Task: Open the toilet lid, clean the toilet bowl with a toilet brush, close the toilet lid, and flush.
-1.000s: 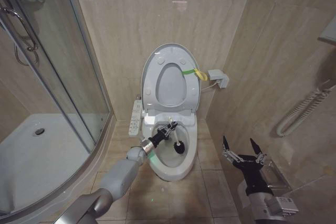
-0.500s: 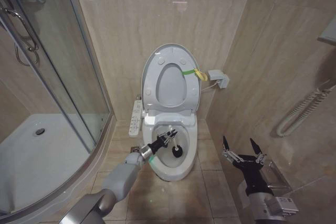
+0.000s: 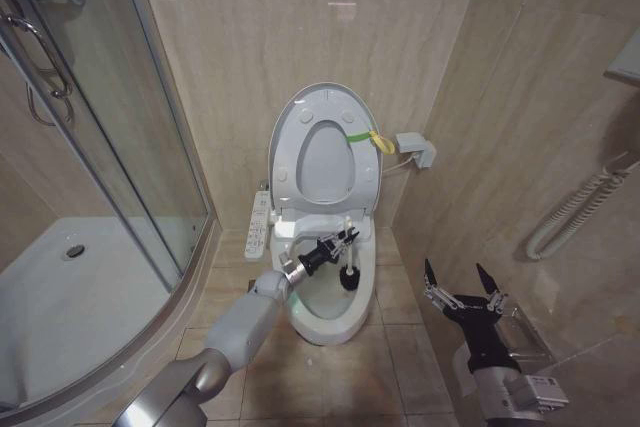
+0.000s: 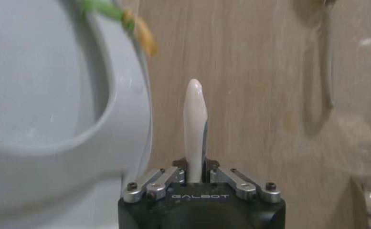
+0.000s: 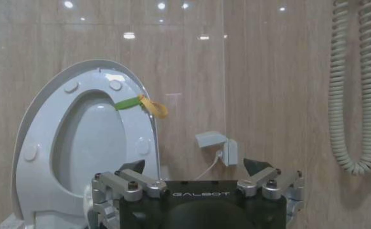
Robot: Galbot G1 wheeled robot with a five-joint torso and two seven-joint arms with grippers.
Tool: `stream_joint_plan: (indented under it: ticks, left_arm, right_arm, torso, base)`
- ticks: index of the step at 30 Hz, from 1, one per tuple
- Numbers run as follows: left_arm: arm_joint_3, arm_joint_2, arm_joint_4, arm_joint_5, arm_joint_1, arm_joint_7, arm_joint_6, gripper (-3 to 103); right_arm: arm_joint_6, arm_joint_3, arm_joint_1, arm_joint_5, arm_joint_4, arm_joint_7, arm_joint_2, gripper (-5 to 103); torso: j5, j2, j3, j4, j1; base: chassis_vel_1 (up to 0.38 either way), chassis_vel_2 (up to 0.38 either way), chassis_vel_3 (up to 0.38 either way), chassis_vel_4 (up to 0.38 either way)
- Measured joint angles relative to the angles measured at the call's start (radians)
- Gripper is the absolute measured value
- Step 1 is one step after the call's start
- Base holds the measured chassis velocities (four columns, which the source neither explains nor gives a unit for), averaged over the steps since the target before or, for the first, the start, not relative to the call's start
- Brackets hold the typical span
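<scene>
Left tool (image 3: 338, 244) is pinching the toilet brush (image 3: 347, 269) handle, its dark head dipping into the toilet bowl (image 3: 325, 322) below the raised toilet lid (image 3: 285, 137). Right tool (image 3: 461, 279) is hanging spread at near right.

The toilet lid (image 3: 325, 152) is glossy white with a yellow-green band (image 3: 366, 137) (at its edge); the toilet brush (image 3: 349, 278) has dark bristles; the wall tiles (image 3: 250, 47) are beige.
</scene>
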Motion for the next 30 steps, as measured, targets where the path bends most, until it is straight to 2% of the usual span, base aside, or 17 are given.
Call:
stream_joint_plan:
  ticks: [8, 11, 14, 20, 25, 30]
  left_arm:
    - [-0.052, 0.007, 0.121, 0.009, 0.023, 0.039, -0.007, 17]
    - [-0.064, 0.021, 0.132, 0.014, 0.026, 0.042, -0.009, 17]
    - [-0.073, 0.043, 0.088, 0.017, 0.045, 0.042, -0.012, 17]
    - [-0.1, 0.089, -0.118, 0.031, 0.168, 0.016, -0.006, 17]
    - [-0.121, 0.078, -0.146, 0.051, 0.213, 0.008, -0.019, 17]
    - [-0.145, 0.054, -0.107, 0.074, 0.221, 0.025, -0.03, 17]
  right_arm:
    - [0.0, 0.0, 0.0, 0.0, 0.0, 0.0, 0.0, 100]
    - [0.0, 0.0, 0.0, 0.0, 0.0, 0.0, 0.0, 100]
    - [0.0, 0.0, 0.0, 0.0, 0.0, 0.0, 0.0, 100]
    - [0.0, 0.0, 0.0, 0.0, 0.0, 0.0, 0.0, 100]
    - [0.0, 0.0, 0.0, 0.0, 0.0, 0.0, 0.0, 100]
    - [0.0, 0.0, 0.0, 0.0, 0.0, 0.0, 0.0, 100]
  torso:
    - [-0.0003, 0.0, 0.0, -0.0001, 0.0]
    - [-0.0001, 0.0, 0.0, 0.0004, 0.0]
    - [0.0, 0.0, 0.0, -0.0001, 0.0]
    - [-0.0003, 0.0, 0.0, 0.0, 0.0]
    - [-0.0001, 0.0, 0.0, 0.0003, 0.0]
    - [-0.0001, 0.0, 0.0, -0.0003, 0.0]
  base:
    - [0.0, 0.0, 0.0, 0.0]
    - [0.0, 0.0, 0.0, 0.0]
    - [0.0, 0.0, 0.0, 0.0]
    - [0.0, 0.0, 0.0, 0.0]
    - [0.0, 0.0, 0.0, 0.0]
    - [0.0, 0.0, 0.0, 0.0]
